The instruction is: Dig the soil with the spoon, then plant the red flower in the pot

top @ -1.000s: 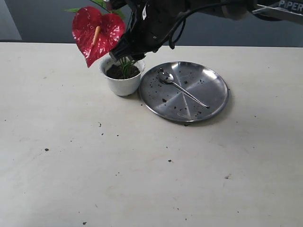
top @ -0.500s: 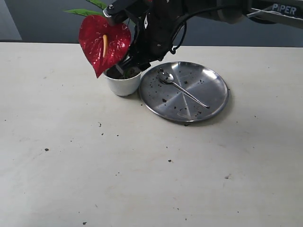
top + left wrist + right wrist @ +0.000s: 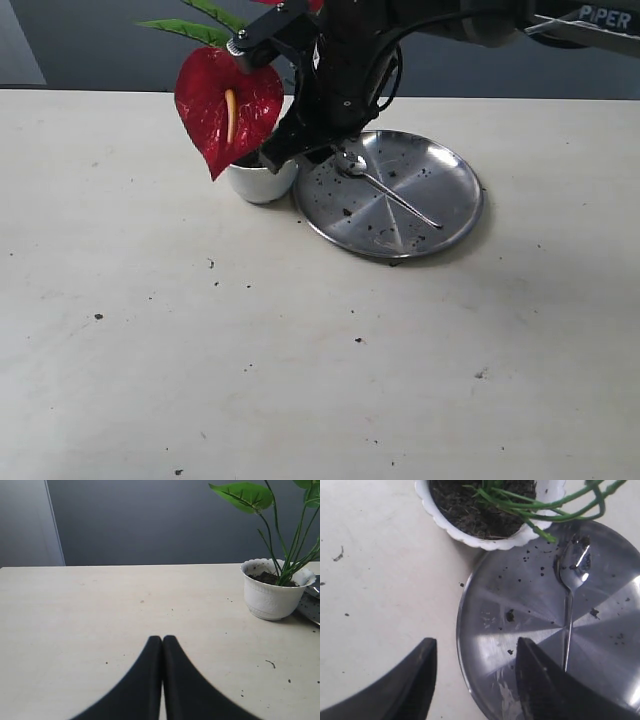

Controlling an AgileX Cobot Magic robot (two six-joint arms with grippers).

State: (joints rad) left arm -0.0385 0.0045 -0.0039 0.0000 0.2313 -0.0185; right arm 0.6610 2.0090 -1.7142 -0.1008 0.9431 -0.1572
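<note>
The red flower (image 3: 230, 108) stands in the white pot (image 3: 258, 183), its green stems (image 3: 535, 504) rooted in the dark soil (image 3: 470, 510). My right gripper (image 3: 476, 642) is open and empty. It hovers above the pot-side rim of the steel plate (image 3: 520, 630), right next to the pot (image 3: 470, 539) and apart from the stems. The spoon (image 3: 572, 575) lies on the plate with its bowl toward the pot. My left gripper (image 3: 162, 639) is shut and empty, held well above bare table well away from the pot (image 3: 270, 600).
The round steel plate (image 3: 440, 190) holds the spoon (image 3: 390, 192) and scattered soil crumbs. Loose crumbs dot the pale table (image 3: 300, 350). A green leaf (image 3: 245, 492) hangs above the pot. The right arm (image 3: 350, 60) reaches over the pot from behind.
The right gripper has drawn back from the stems toward the plate's edge. The red bloom has swung slightly right and lower. The left gripper has stayed shut and still.
</note>
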